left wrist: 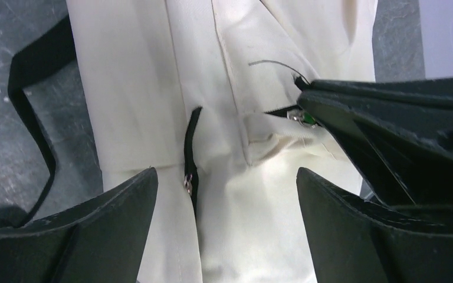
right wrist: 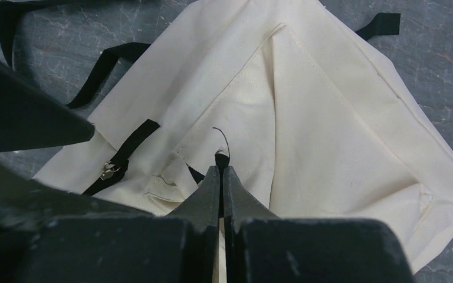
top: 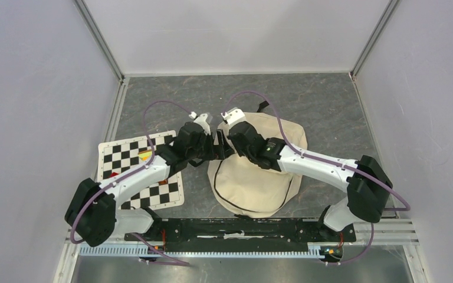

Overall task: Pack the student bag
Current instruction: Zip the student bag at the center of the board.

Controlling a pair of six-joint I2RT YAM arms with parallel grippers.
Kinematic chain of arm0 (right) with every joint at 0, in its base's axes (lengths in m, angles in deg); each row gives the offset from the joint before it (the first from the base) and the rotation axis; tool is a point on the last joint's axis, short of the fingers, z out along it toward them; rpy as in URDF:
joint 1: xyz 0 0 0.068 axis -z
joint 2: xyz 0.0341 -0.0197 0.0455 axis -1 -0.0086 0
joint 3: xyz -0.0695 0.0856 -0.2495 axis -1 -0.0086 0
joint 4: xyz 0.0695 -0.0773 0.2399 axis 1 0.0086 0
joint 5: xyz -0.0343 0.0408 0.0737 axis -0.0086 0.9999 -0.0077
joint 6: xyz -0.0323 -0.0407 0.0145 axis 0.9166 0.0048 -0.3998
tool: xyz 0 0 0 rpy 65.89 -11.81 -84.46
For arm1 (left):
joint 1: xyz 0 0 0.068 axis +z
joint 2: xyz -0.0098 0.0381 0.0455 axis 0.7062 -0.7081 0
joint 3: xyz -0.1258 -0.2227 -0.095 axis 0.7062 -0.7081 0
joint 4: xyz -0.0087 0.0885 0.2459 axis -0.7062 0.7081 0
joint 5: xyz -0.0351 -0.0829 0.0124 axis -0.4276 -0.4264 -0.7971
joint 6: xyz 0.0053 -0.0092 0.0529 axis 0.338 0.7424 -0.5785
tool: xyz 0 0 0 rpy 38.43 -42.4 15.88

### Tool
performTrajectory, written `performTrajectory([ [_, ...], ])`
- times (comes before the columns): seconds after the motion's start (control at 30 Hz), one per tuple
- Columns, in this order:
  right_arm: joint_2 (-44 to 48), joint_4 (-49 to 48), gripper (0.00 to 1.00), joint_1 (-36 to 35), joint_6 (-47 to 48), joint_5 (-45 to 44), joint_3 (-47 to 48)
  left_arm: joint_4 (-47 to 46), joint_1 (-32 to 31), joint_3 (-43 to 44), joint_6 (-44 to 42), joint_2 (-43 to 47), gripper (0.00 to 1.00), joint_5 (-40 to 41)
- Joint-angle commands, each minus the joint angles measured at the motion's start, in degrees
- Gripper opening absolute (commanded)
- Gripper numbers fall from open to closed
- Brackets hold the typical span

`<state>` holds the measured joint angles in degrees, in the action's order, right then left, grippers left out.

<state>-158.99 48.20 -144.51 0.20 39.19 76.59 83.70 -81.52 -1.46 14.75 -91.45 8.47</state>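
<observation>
Left claw (top: 218, 147) and right claw (top: 229, 140) meet tip to tip over the far-left part of the student bag (top: 259, 183), as seen from the overhead camera. From there I cannot tell how far either is open. The cream bag lies flat in the middle of the grey bench (top: 330, 106), just right of a checkered mat (top: 131, 154) that carries a few small coloured pieces (top: 145, 155).

On the left wrist camera, the left claw (left wrist: 227, 200) stands wide open with nothing between its fingers (left wrist: 100, 230), hovering over the bag's cloth (left wrist: 147, 88). A short black zipper (left wrist: 192, 141) with a metal pull (left wrist: 187, 181) runs under the gap. The right claw (left wrist: 307, 112) comes in from the right, its tip at a second zip opening. A black strap (left wrist: 29, 118) loops on the bench at left.

On the right wrist camera, the right claw (right wrist: 221, 186) has its fingers pressed together on a black zip tab (right wrist: 220, 157) that trails a thin thread. The bag (right wrist: 330, 130) spreads out beyond, and the other zipper (right wrist: 131, 144) lies to the left. Black straps (right wrist: 103, 68) rest on the bench.
</observation>
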Motion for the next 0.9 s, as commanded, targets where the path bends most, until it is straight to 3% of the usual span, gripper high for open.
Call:
performTrajectory([
  [0.0,3.76,-1.92,0.0,0.07,-0.69,-1.36,0.32,0.74,0.03,3.94,-6.67,-4.05,0.92,-0.99],
  [0.13,4.77,-1.89,0.0,0.09,-0.43,-2.14,0.44,-1.11,-0.29,3.92,-6.26,-6.74,0.84,-4.16],
  [0.37,6.13,-2.7,0.0,0.07,-0.36,-3.15,-1.08,-2.4,-0.93,5.56,-6.08,-9.92,0.45,-4.49],
  [0.63,8.75,-0.79,0.0,0.0,-1.55,-8.67,-4.9,-3.13,-0.93,3.42,-4.36,-7.41,0.06,-1.46],
  [0.87,12.43,1.11,0.0,0.05,-2.76,-11.75,-9.22,-2.49,-0.84,0.55,-2.35,-3.97,0.02,2.64],
])
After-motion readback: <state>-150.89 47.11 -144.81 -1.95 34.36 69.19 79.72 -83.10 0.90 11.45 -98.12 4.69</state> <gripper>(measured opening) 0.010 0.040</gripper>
